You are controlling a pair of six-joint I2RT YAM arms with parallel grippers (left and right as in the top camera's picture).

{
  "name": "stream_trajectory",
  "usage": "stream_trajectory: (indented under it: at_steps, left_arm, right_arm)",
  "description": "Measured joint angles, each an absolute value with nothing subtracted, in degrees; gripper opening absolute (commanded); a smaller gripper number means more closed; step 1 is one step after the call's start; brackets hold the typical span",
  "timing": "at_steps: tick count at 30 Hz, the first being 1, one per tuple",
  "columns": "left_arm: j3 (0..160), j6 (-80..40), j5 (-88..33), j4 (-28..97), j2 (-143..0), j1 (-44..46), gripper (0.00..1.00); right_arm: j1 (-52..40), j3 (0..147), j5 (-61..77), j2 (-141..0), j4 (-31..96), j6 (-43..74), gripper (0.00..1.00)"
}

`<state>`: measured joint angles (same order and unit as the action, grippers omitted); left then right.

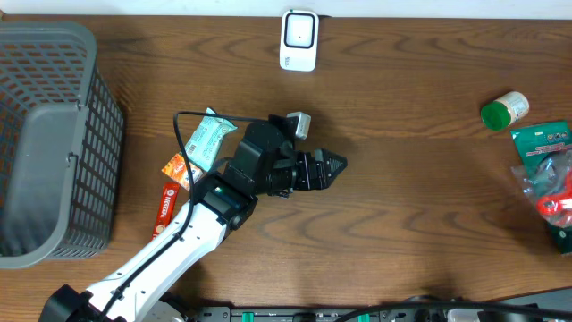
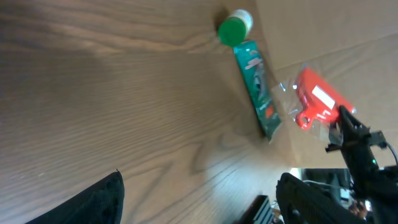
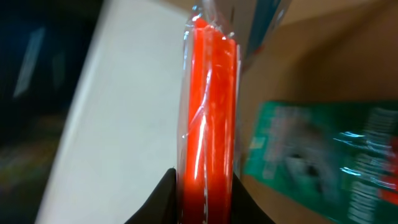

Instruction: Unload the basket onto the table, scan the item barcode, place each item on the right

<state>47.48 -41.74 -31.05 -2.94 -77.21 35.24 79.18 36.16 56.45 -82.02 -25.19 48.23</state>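
The item is a red object sealed in clear plastic (image 3: 207, 112). My right gripper (image 3: 205, 196) is shut on its lower end, one dark finger on each side. In the overhead view the red item (image 1: 556, 195) sits at the table's far right edge. In the left wrist view the red item (image 2: 317, 99) shows a white label. The white scanner (image 1: 298, 40) stands at the back middle of the table. My left gripper (image 1: 331, 166) hovers over mid-table, open, with nothing between its fingers (image 2: 93, 200).
A grey mesh basket (image 1: 54, 143) fills the left side. A teal packet (image 1: 210, 139) and orange packets (image 1: 175, 168) lie by the left arm. A green-capped bottle (image 1: 503, 111) and a green packet (image 1: 542, 143) lie at the right, near the red item.
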Motion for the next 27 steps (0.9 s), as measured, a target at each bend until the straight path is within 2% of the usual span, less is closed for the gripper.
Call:
stream_trajectory:
  at_steps: [4, 9, 13, 16, 22, 27]
  left_arm:
    - [47.48, -41.71, -29.98, -1.32, -77.49, 35.24, 0.78]
    - [47.48, -41.71, -28.97, -0.16, -77.58, 35.24, 0.78]
    - [47.46, -41.71, -27.38, 0.38, -77.60, 35.24, 0.78]
    - [47.46, -41.71, -26.33, 0.49, -77.60, 35.24, 0.78]
    - [47.46, -41.71, -24.43, 0.64, -77.69, 35.24, 0.78]
    - [47.46, -41.71, -23.68, 0.64, -77.69, 35.24, 0.78]
  right_arm:
    - [77.87, 36.14, 47.55, -82.30, -19.90, 41.74, 0.02]
    - [71.85, 38.15, 38.50, -85.60, -16.64, 36.29, 0.01]
    - [66.02, 46.06, 30.57, -90.61, -4.32, 31.29, 0.01]
    - [61.41, 57.47, 23.68, -94.52, 7.27, 25.39, 0.01]
    - [54.30, 70.26, 11.16, -99.53, 19.62, 18.92, 0.01]
    - [52.07, 74.98, 0.10, -100.36, 25.98, 16.88, 0.01]
